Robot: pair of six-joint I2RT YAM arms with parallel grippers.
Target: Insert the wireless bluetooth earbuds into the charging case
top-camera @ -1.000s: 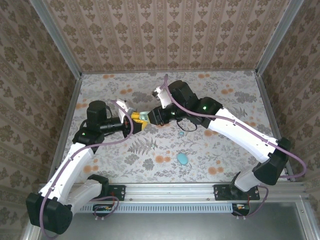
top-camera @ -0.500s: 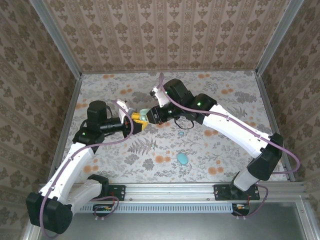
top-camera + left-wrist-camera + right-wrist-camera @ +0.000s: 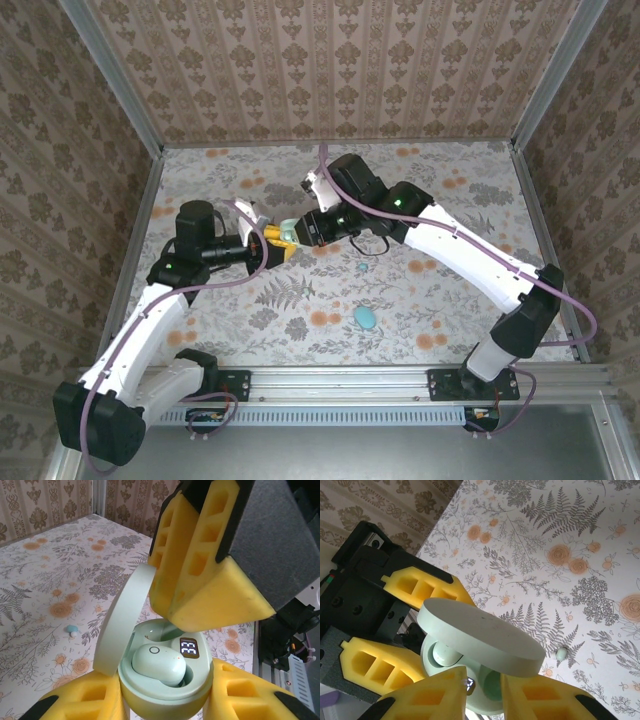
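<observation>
Left tool [image 3: 275,243] clamps the open charging case [image 3: 288,232]; right tool [image 3: 303,230] noses in at its mouth.
Top view: the case is held up between both arms, and a tiny teal mushroom figurine [image 3: 362,268] lies on the desk [image 3: 450,200] near the right arm, where a sweep of that arm could flick it away. Left wrist view: yellow fingers pinch the case base, the lid [image 3: 122,620] stands open, and a pale rounded piece [image 3: 159,662] sits in one well. The right tool hangs just above the rim, so an off-centre push could twist the case out of the clamp. Right wrist view: the lid hides most of the wells. A narrow gap shows between the right tool's fingers, but I cannot tell whether it pinches anything, and a blind release could miss.
</observation>
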